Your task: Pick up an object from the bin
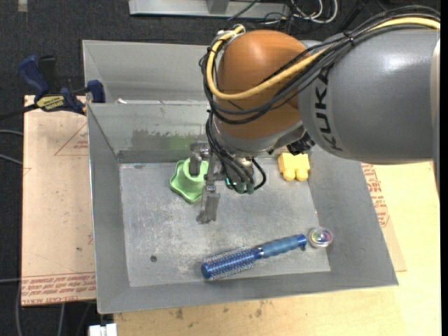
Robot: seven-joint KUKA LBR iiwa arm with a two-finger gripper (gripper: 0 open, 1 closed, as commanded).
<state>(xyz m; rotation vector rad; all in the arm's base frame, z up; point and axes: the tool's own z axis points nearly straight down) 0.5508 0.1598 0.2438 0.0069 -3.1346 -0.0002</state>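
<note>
- A pale green, lumpy soft-plastic thing [186,180] lies on the floor of the grey metal bin [140,257].
- The gripper [207,204] hangs just right of the green thing; its opening cannot be told, and no hold is seen.
- Centring over the green thing before closing is advised.
- A blue bristled hairbrush [245,257] lies well right of the green thing.

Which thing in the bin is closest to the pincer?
The light green lump, right beside the pincer; the yellow piece and the blue brush lie farther off.

Bright even light, v. soft shadows (diffuse)
</note>
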